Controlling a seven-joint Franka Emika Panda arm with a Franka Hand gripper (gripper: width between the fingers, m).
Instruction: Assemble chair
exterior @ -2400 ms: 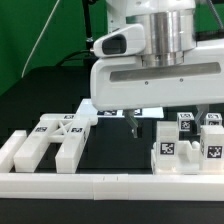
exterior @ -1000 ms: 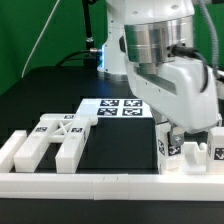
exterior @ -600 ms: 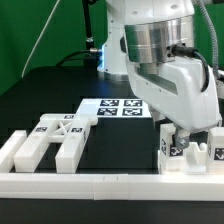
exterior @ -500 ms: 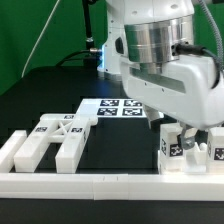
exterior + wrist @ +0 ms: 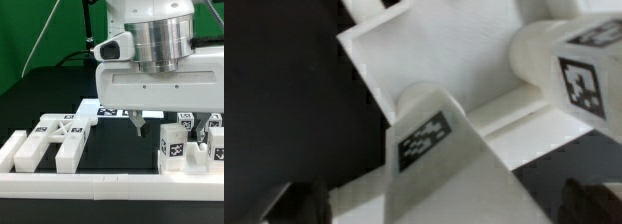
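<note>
the end effector (image 5: pixel 170 127) hangs empty, its fingers (image 5: pixel 137 125) spread wide apart, near the marker board (image 5: pixel 92 106) at that board's end toward the exterior view's right. just in front of the marker board on that side, right below the end effector, stands a tight cluster of tagged chair blocks (image 5: pixel 172 148). in the wrist view a tagged post (image 5: pixel 425 143) rises between the two dark fingertips, with a flat white panel (image 5: pixel 402 60) and another tagged piece crowded close beside it.

further out, in front of the marker board's other end, the x-braced chair piece (image 5: pixel 56 138) lies flat on the dark tabletop (image 5: pixel 120 148), well apart from the cluster. the long border bar (image 5: pixel 90 185) runs along the front, on the far side of the chair pieces from the marker board.

the chair is plainly not yet put together. the crowding looks like the main risk. a descent slightly off centre could land a finger on a neighbouring block instead of beside the post, tipping or shoving it. closing then might pinch two pieces at once, or grip the post crooked so it twists on lifting. a nudged block could also slide against the border bar and wedge there.
</note>
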